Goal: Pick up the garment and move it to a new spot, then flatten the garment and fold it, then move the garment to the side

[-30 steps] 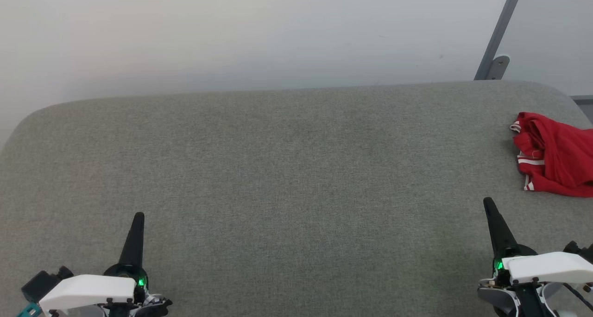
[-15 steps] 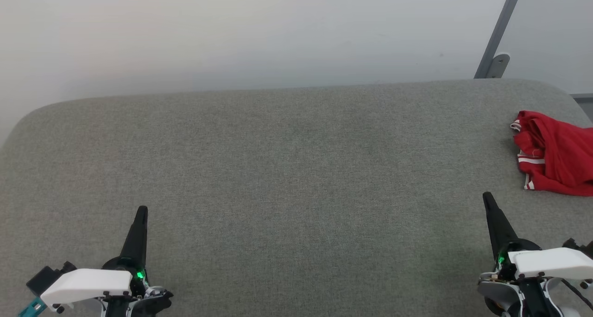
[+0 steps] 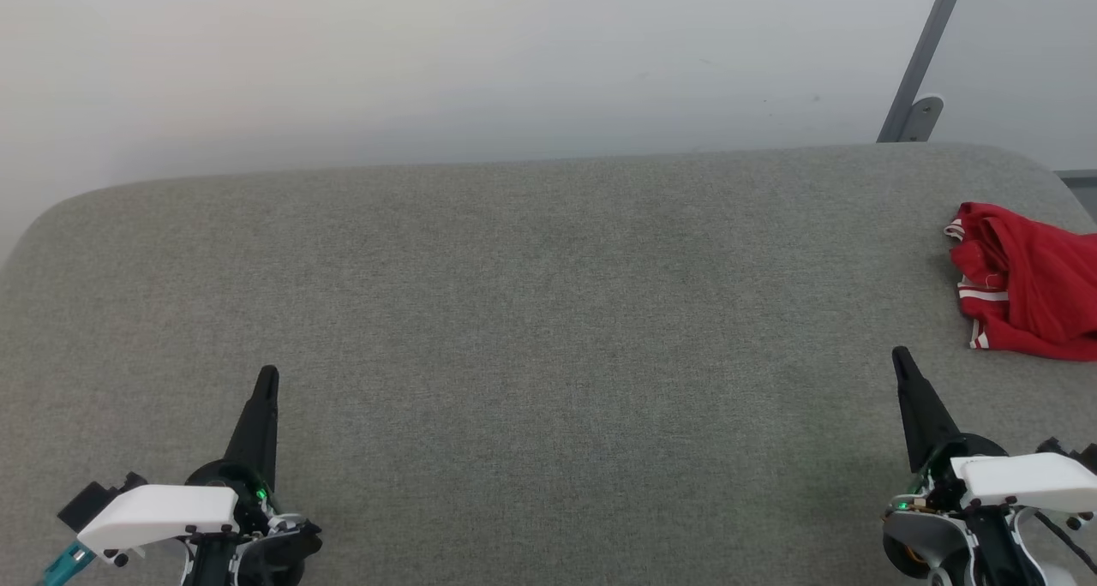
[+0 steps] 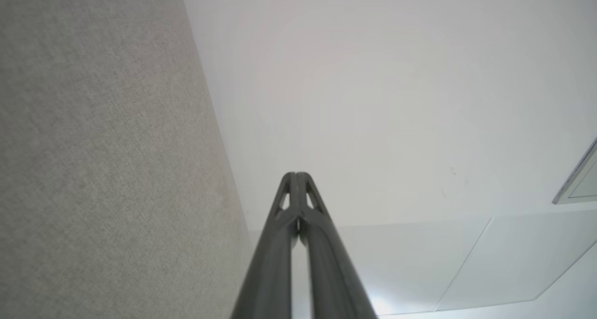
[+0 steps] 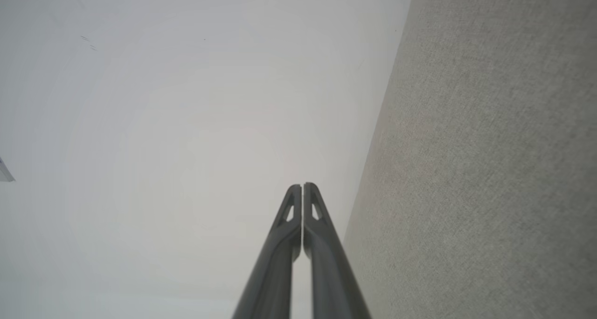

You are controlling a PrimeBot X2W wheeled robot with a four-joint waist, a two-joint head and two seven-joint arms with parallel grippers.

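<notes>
One garment (image 3: 1028, 286), red with white striped trim, lies bunched at the far right of the grey fabric surface (image 3: 548, 295). Its right part is cut off by the frame edge, and its print is not discernible. Two grippers counted: left gripper (image 3: 267, 373) and right gripper (image 3: 900, 356), each with fingers pressed together, holding nothing. The right one is nearer the garment, not touching.

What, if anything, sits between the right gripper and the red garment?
Nothing visible does. The garment lies crumpled ahead and to the right of the right gripper, apart from it, with just the grey padded surface between them.
</notes>
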